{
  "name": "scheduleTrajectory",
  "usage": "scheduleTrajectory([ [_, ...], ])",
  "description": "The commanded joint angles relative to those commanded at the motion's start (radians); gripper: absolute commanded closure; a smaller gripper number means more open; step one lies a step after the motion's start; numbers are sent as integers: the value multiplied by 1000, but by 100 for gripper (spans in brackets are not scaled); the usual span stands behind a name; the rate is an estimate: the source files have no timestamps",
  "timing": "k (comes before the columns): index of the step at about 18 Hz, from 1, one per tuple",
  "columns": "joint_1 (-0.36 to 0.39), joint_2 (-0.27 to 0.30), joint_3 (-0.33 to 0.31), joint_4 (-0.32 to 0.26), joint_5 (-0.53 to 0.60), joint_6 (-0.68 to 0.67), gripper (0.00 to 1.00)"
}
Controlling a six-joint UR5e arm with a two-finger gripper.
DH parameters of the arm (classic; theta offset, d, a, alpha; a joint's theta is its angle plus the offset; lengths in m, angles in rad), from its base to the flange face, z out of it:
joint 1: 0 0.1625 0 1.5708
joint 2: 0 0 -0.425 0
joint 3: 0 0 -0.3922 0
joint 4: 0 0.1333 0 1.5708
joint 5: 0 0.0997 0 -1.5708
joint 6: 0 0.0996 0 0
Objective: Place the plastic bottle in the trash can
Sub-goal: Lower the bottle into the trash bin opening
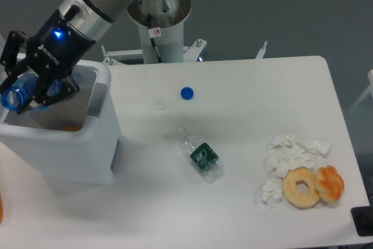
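The plastic bottle point(23, 90), blue-tinted and see-through with a blue neck ring, hangs above the open top of the trash can point(70, 144), the big white boxy bin at the table's left. My gripper point(32, 86) is shut on the bottle, holding it tilted with its neck pointing left. Something orange lies inside the bin, partly hidden behind the bin's wall.
A small clear bottle with a dark green label point(200, 154) lies mid-table. A blue cap point(186, 93) and a white cap point(159, 105) sit behind it. Crumpled tissues point(288, 153) and a doughnut and a bun point(313, 186) are at the right front. The arm's white base column point(160, 21) stands behind the table.
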Motion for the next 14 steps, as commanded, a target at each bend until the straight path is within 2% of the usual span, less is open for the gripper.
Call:
scheduleTrajectory([
  [12,0,-28,-5,-2,2,31,58],
  [14,0,-29,-8,-3,2,31,54],
])
